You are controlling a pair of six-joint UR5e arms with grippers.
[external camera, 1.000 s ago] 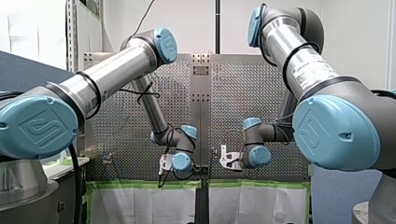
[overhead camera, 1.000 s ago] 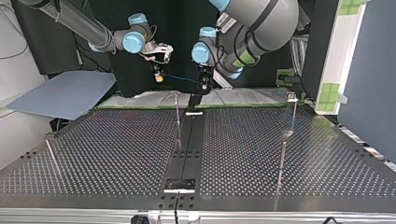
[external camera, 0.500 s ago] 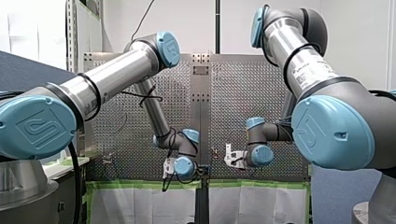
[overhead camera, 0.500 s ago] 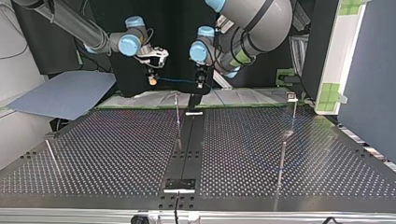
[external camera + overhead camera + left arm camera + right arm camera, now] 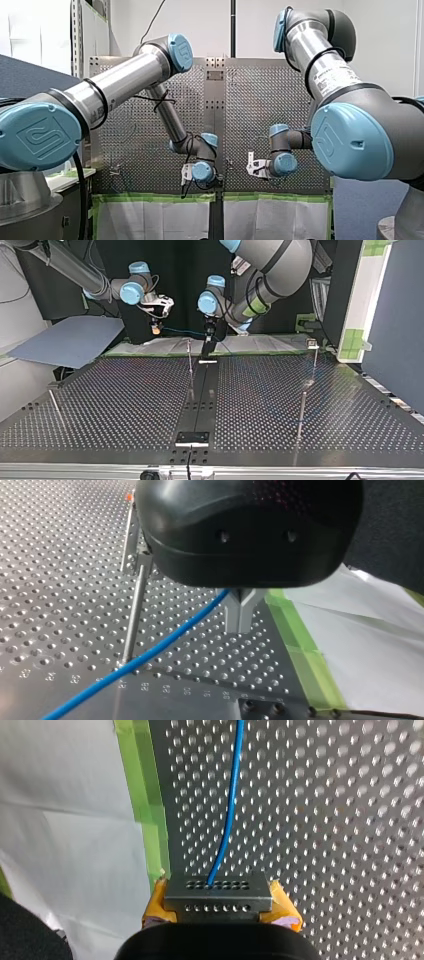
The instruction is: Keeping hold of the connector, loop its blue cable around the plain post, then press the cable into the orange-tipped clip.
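Observation:
In the right wrist view my right gripper (image 5: 218, 912) is shut on a grey metal connector (image 5: 218, 892), gripped between its yellow pads (image 5: 156, 906). The blue cable (image 5: 229, 810) leaves the connector and runs ahead over the perforated plate. My left gripper (image 5: 239, 625), black with metal fingers, is shut on the blue cable (image 5: 150, 655). A plain thin post (image 5: 134, 612) stands just beside that cable. Beyond it rises an orange-tipped clip (image 5: 129, 497). From across the table, my right gripper (image 5: 156, 329) and left gripper (image 5: 210, 332) hang above the far edge, with the cable (image 5: 182, 332) stretched between them.
Green tape (image 5: 300, 650) and white sheeting (image 5: 75, 835) border the plate's edge near both grippers. More thin posts stand on the table (image 5: 125, 405): one near the middle (image 5: 190, 362), two at the top view's right (image 5: 301, 412) and one at its left (image 5: 55, 407).
Both grippers have moved toward the top view's left and slightly lower, carrying the cable along. In the front view both have shifted to the right.

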